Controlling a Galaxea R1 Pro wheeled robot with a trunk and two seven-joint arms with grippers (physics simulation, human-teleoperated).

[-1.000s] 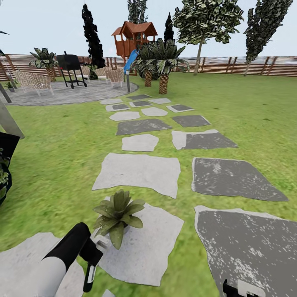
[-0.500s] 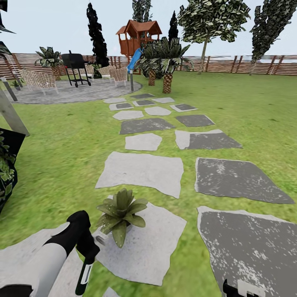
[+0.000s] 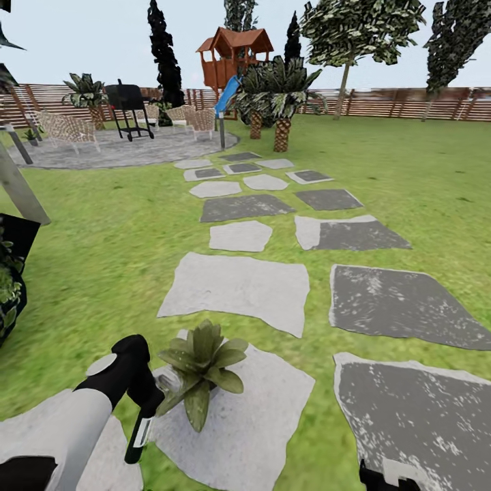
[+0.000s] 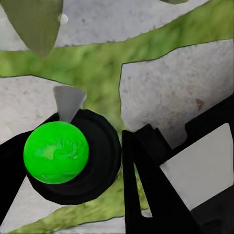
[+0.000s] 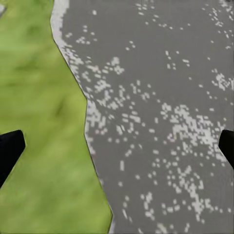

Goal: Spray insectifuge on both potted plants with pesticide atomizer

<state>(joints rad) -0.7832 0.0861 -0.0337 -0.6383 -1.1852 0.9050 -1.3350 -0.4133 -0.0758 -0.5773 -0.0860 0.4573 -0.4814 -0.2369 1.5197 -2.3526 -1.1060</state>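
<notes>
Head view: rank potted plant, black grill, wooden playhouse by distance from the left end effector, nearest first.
From the left end effector:
1. Potted plant, right beside it on the light stone slab.
2. Black grill, far ahead to the left on the round paving.
3. Wooden playhouse, farther still, beyond the paving near the fence.

Left pincer (image 3: 140,436) points down; right pincer (image 5: 117,146) spread wide.

The small light-green rosette plant (image 3: 200,363) hides its own pot under the leaves. At five o'clock, the black right gripper (image 3: 390,477) is cut by the frame's edge. At nine o'clock, a dark leafy bush (image 3: 10,286) gets sliced off too.
</notes>
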